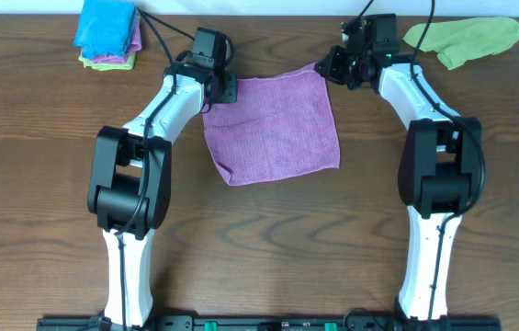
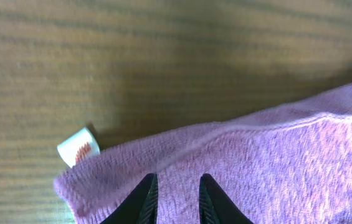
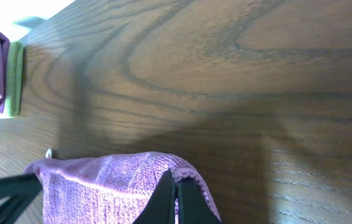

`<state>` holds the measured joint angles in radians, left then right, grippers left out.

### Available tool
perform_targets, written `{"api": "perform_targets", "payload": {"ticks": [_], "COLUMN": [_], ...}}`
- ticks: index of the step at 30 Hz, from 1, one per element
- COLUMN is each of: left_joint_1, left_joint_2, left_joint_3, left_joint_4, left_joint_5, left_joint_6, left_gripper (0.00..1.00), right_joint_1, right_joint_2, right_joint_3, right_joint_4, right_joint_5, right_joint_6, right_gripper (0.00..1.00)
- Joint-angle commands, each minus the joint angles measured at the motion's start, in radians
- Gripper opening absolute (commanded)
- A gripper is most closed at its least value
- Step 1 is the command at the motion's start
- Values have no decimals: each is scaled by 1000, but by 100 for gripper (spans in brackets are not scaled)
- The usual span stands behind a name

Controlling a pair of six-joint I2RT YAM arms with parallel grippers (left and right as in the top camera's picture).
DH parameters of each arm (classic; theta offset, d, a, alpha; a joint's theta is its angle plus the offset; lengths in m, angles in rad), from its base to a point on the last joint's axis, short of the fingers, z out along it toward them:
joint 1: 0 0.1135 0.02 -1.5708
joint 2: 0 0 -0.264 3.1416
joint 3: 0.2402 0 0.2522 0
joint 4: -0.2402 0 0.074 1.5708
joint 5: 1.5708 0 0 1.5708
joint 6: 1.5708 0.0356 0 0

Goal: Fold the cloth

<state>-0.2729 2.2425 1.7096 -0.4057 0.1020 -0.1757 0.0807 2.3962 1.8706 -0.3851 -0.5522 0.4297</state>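
The purple cloth [image 1: 273, 129] lies on the table [image 1: 268, 248], in the middle and nearer the far edge. It sits a bit crooked, so its sides do not line up with the table's edges. The right gripper [image 3: 175, 198] is pinched shut on the cloth's far right corner, and the cloth bunches up a little there. The left gripper [image 2: 176, 191] is over the far left corner, near the small white tag [image 2: 78, 147]. Its fingers are only a little way apart, and I see no cloth pinched between them.

To do this step well, I think the left gripper should first get a good pinch on its corner. Then both corners should go up together and come toward the near edge — slowly, so nothing slips. They should land right on top of the near corners. The stack of cloths [image 1: 107, 37] and the green cloth [image 1: 466, 39] lie at the far corners of the table — well apart from all this
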Motion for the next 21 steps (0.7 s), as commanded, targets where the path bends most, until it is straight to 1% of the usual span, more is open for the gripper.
{"api": "perform_targets", "payload": {"ticks": [1,2,4,5,6,7,9,11,14,15,17,21], "left_joint_1": [2,3,8,12,14,17,19,21,25,28,33,42], "left_joint_2": [20,20,22,24,27,31,41,48,55,58,60,61], "left_joint_3": [-6,-6,-6,-6,-6,-6,-6,-6,-6,-6,-6,-6], "left_joint_4": [21,27,30,30,31,31,36,45,61,67,69,77], "left_joint_5": [-47,-58,-59,-58,-58,-58,-58,-57,-57,-57,-57,-58], "left_joint_6": [12,13,15,15,15,15,15,15,15,15,15,16], "left_gripper": [24,24,24,24,24,24,23,23,23,23,23,23], "right_joint_1": [8,10,12,12,11,10,5,-4,-14,-20,-26,-35], "right_joint_2": [11,11,11,11,11,10,6,-2,-12,-16,-23,-38], "right_joint_3": [1,1,1,1,1,1,1,1,2,2,2,2], "right_joint_4": [-4,-4,-2,6,14,25,47,56,56,57,56,52], "right_joint_5": [0,-3,-14,-34,-50,-63,-89,-92,-97,-107,-112,-112], "right_joint_6": [11,11,10,-2,-9,-9,-9,-9,-12,-13,-17,-50], "right_gripper": [2,6,38,48,53,56,57,62,65,68,71,72]}}
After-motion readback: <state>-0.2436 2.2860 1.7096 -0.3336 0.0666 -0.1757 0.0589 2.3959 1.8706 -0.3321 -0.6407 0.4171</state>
